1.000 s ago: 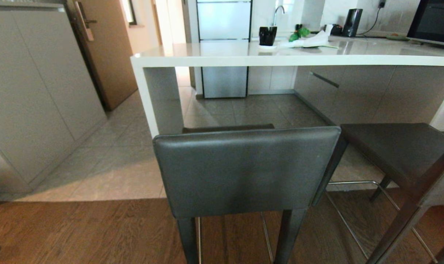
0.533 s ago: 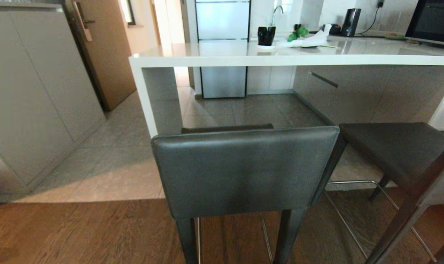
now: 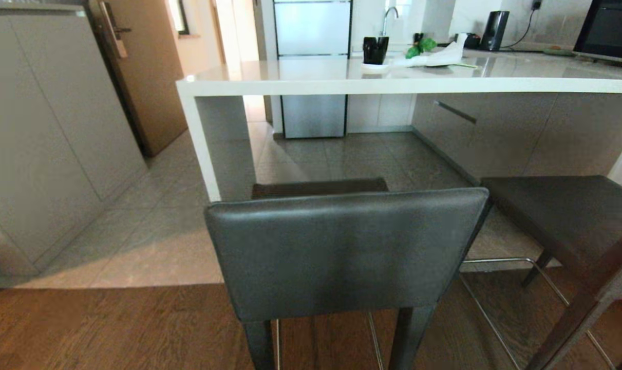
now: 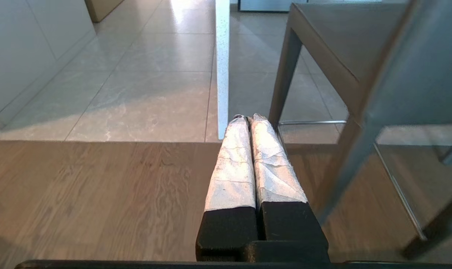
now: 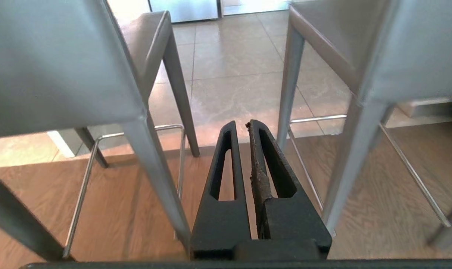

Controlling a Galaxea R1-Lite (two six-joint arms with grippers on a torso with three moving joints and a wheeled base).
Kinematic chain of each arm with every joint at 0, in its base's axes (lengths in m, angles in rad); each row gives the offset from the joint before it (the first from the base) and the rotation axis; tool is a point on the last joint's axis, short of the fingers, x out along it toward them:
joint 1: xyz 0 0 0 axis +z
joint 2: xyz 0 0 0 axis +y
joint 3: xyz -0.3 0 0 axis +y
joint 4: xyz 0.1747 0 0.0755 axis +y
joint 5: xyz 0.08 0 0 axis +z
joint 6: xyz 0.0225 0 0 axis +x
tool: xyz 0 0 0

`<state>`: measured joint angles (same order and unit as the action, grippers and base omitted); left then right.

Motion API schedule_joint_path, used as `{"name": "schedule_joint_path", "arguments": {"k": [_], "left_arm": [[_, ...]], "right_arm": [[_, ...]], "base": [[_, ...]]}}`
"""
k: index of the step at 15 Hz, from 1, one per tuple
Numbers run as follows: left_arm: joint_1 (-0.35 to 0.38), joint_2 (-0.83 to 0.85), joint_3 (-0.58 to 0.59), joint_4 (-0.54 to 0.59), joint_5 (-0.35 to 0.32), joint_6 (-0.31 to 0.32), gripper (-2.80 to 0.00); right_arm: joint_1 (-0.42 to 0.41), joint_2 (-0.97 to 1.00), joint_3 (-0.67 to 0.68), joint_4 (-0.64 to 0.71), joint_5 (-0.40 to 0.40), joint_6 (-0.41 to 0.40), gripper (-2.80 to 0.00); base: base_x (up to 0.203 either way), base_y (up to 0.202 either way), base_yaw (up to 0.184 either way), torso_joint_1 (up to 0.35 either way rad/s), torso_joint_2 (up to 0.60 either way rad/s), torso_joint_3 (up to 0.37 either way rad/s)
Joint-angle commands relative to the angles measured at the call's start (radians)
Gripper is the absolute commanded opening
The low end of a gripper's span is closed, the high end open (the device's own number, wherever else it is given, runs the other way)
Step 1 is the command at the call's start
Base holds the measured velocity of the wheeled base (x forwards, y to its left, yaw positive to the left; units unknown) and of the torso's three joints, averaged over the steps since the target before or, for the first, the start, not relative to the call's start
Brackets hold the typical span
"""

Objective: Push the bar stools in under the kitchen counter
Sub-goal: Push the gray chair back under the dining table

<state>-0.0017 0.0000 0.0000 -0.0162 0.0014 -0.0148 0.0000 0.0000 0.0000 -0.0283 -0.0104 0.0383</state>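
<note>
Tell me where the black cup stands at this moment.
In the head view the black cup stands on the kitchen counter, near its far edge, just left of the white cloth and in front of the tap.

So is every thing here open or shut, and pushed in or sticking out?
Near bar stool: upright, still out from the counter.
Second bar stool: upright, also out, on the right.
Kitchen counter: space beneath it free.
Wooden door: open.
Left claw: shut, empty.
Right claw: shut, empty, low between both stools.
</note>
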Motion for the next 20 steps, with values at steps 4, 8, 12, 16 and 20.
{"name": "schedule_joint_path", "arguments": {"k": [4, 8, 12, 16, 20], "left_arm": [[0.000, 0.000, 0.002, 0.000, 0.000, 0.000, -2.80], [0.000, 0.000, 0.002, -0.001, 0.000, 0.000, -2.80], [0.000, 0.000, 0.002, -0.001, 0.000, 0.000, -2.80], [0.000, 0.000, 0.002, -0.001, 0.000, 0.000, -2.80], [0.000, 0.000, 0.002, -0.001, 0.002, -0.003, -2.80]], "right_arm": [[0.000, 0.002, 0.000, -0.001, 0.000, 0.000, -2.80], [0.000, 0.000, 0.000, -0.001, 0.000, -0.001, -2.80], [0.000, 0.000, 0.000, -0.001, 0.001, -0.005, -2.80], [0.000, 0.000, 0.000, -0.001, 0.001, -0.001, -2.80], [0.000, 0.000, 0.000, -0.001, 0.000, 0.000, -2.80]], "base": [[0.035, 0.000, 0.000, 0.003, 0.00, 0.001], [0.000, 0.000, 0.000, 0.000, 0.00, 0.000], [0.000, 0.000, 0.000, 0.000, 0.00, 0.000], [0.000, 0.000, 0.000, 0.000, 0.00, 0.000], [0.000, 0.000, 0.000, 0.000, 0.00, 0.000]]}}
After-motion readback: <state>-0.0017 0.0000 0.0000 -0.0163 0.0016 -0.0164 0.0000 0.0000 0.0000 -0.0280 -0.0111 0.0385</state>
